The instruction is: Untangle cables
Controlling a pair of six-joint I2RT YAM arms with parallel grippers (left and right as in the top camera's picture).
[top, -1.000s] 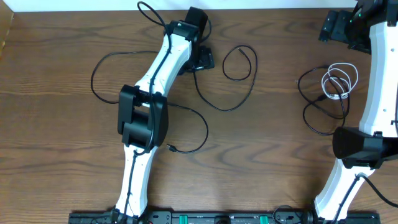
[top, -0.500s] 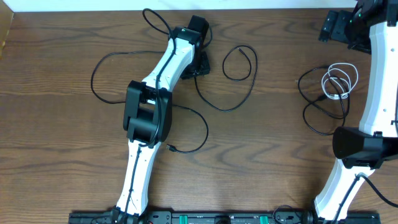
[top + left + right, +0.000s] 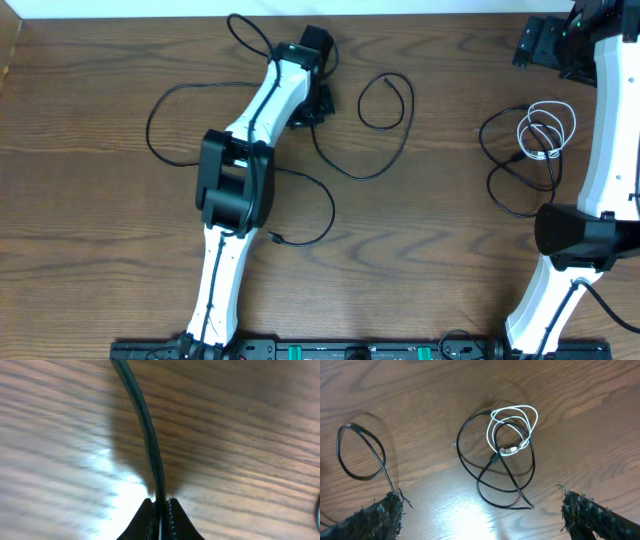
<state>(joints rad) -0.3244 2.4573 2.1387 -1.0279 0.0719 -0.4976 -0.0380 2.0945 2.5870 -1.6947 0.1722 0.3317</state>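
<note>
1. The left claw (image 3: pixel 160 506) is closed on the first black cable (image 3: pixel 148 435), pinching it between the fingertips close to the wooden table (image 3: pixel 100 250).
2. Seen from above, that cable spreads over the left and middle of the table. A small loop lies to the right of the claw, a wide bend sweeps out on the left, and one plug end rests just beside the left arm.
3. The right claw (image 3: pixel 480 495) is spread wide open and grips nothing. It hovers near the far right corner of the table.
4. The second black cable (image 3: pixel 492 477) lies in loose loops on the right side of the table, well apart from the first.
5. The white cable (image 3: pixel 512 422) is coiled in small loops over the second black cable, and the two cross and overlap. Its plug lies inside the black loops.
</note>
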